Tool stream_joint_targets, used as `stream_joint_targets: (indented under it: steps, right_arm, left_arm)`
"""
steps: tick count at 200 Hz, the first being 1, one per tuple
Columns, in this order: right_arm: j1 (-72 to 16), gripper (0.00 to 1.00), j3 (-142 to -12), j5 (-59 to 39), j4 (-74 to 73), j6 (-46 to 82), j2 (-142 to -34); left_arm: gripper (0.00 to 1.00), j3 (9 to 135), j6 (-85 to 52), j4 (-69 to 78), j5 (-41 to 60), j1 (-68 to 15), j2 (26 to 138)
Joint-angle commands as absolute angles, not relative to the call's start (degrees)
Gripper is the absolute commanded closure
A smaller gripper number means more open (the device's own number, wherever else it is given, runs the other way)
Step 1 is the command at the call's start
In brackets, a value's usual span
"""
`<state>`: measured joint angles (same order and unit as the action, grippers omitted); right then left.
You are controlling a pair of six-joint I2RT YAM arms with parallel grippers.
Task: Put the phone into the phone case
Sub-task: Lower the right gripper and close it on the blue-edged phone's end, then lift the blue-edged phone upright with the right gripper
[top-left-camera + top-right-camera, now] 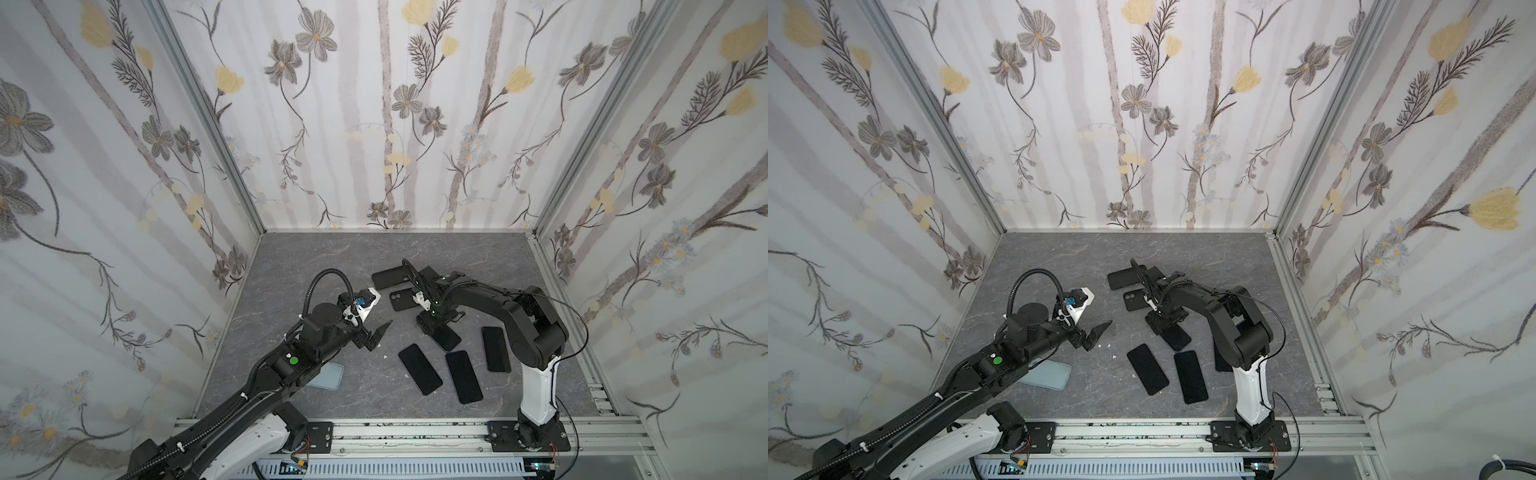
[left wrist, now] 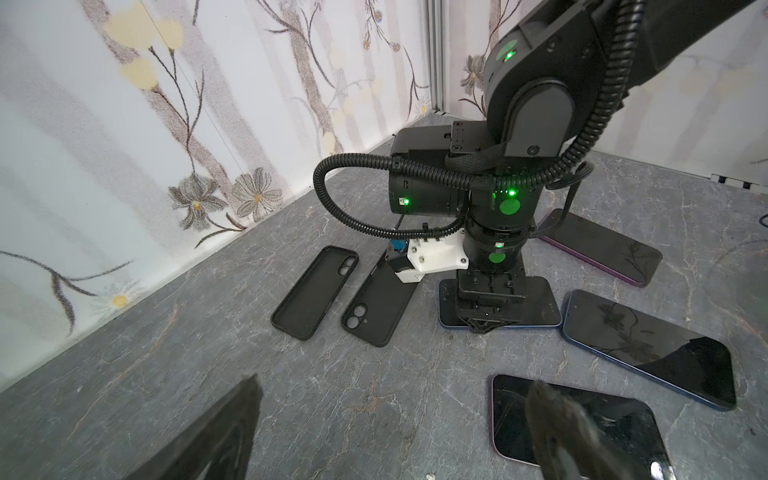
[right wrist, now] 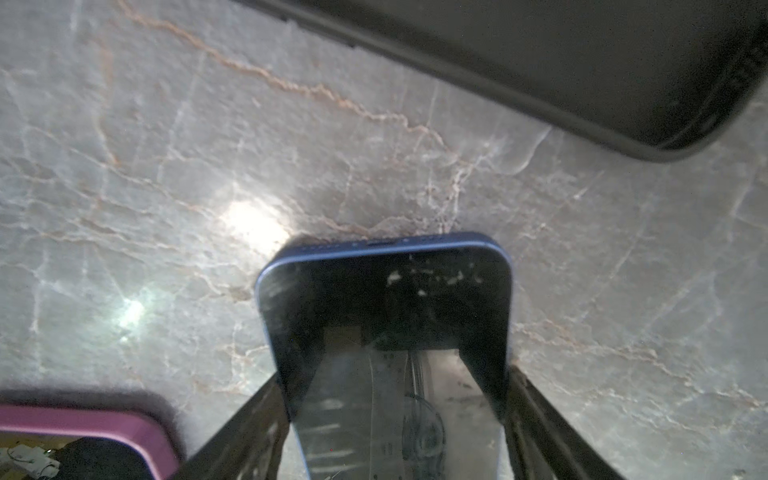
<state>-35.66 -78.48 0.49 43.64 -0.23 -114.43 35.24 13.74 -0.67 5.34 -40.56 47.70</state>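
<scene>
We see the right gripper [image 3: 395, 374] down on the table [image 1: 332, 257], straddling the blue phone [image 3: 382, 299]. Its 2 fingers [image 3: 253, 419] lie close along the phone's 2 long edges. The wrist view is blurred there, so we cannot tell whether they are pressing on the phone or only flanking it. The blue phone lies flat on the table, screen up, near the middle, with its port end pointing toward the cases.

Just beyond it lie 2 cases, apart from the phone: the first black case [image 2: 380, 309], nearest the gripper, and the second black case [image 2: 313, 297], just beside the first and farther back. A clear case [image 1: 1048, 374] lies partly under the left arm, well apart from them.

The left gripper [image 1: 380, 336] hangs above the table with its jaws spread wide and nothing between them.

3 other phones lie screen up in front of the right arm: one phone [image 1: 419, 368] toward the middle, another phone [image 1: 463, 376] beside it, and a third phone [image 1: 495, 349] next to the arm's base.
</scene>
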Motion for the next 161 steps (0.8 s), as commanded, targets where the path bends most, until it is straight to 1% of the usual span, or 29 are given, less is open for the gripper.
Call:
stream_joint_targets:
  steps: [1, 27, 63, 72, 107, 161]
  right_arm:
    - [-35.25, 0.27, -78.18, 3.84, 44.64, 0.61, -114.9]
    - [-34.88, 0.27, -78.05, 4.24, 43.47, 2.01, -114.08]
    - [-33.81, 0.31, -77.73, 4.09, 42.26, 3.63, -112.91]
    - [-33.57, 0.33, -77.46, 4.07, 41.91, 4.01, -112.52]
    - [-31.5, 0.35, -75.43, 3.88, 39.26, 6.93, -110.01]
    - [-26.73, 0.36, -68.27, -2.44, 29.88, 13.18, -101.82]
  left_arm:
    - [0.0, 34.99, 14.77, 1.13, 5.12, -40.53, 47.12]
    - [0.0, 34.8, 14.79, 1.41, 5.22, -40.52, 46.64]
    - [0.0, 34.66, 14.7, 1.56, 5.28, -40.6, 46.32]
    - [0.0, 34.74, 14.73, 1.57, 5.44, -40.52, 46.41]
    - [0.0, 34.71, 14.52, 1.82, 5.45, -40.52, 46.49]
    - [0.0, 36.05, 10.29, 4.73, 4.94, -40.56, 48.39]
